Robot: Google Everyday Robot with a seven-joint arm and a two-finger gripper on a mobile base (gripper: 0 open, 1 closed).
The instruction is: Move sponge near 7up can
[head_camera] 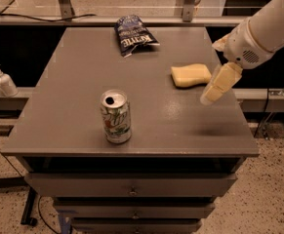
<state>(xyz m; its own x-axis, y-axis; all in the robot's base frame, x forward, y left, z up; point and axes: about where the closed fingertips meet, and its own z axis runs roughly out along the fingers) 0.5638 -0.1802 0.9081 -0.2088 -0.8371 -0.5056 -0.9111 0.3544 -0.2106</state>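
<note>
Camera view: cream-padded two-finger gripper [211, 72] on a white arm [268, 28] sits at the right side of the flat grey table [73, 96], just right of the sponge. The fingers are spread apart with nothing between them. One long cream finger [219, 83] slants down-left over the tabletop, and the tip of the other shows higher up by the wrist. A dark shadow lies on the table below it, so it looks raised off the surface. Can't tell if it touches the sponge.

The pale yellow soft rectangular sponge [191, 75] lies flat on the right half of the table, towards the back. The silver-white 7up can with green and red markings [116, 117] stands upright near the front edge, left of centre, well apart from the sponge. A dark blue crinkled chip bag [134, 34] lies at the back centre.

Grey drawer fronts [131, 184] sit under the tabletop. A white pump bottle [4, 80] stands on a ledge left of the table.
</note>
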